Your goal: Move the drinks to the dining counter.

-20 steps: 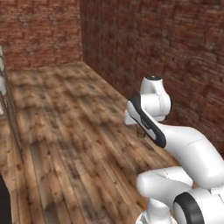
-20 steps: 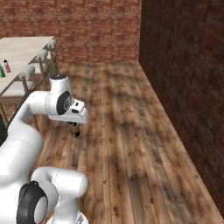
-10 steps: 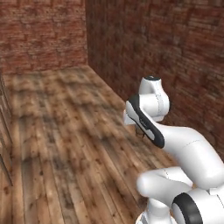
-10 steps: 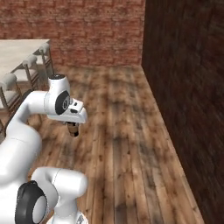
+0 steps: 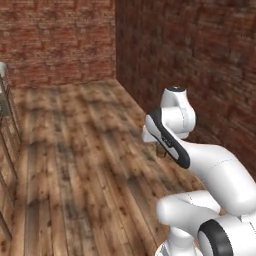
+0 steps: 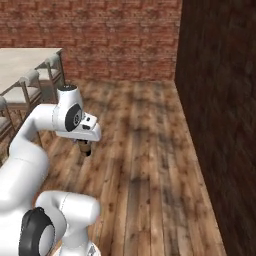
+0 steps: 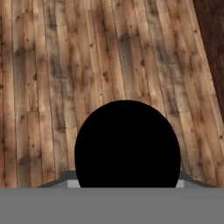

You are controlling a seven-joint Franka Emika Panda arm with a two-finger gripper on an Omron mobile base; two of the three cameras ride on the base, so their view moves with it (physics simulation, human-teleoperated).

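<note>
Left base view: the gripper (image 5: 161, 150) is seen low beside the arm over the wooden floor (image 5: 75, 150), a brownish thing under it. Right base view: the dark brown cup (image 6: 85, 148) is clasped between the jaws, well apart from the dining counter (image 6: 22, 62) at far left. Hand view: the cup (image 7: 127, 146) appears as a black disc; its contents cannot be told. Spilling or slipping is risked if the base swings sharply.

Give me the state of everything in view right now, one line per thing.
gripper: closed on the dark brown cup, carried above the floor.
dark brown cup: held, seen end-on as a dark disc.
dining counter: far left, top looks bare where visible.
stools: upright along the counter.
wooden floor: bare.
</note>
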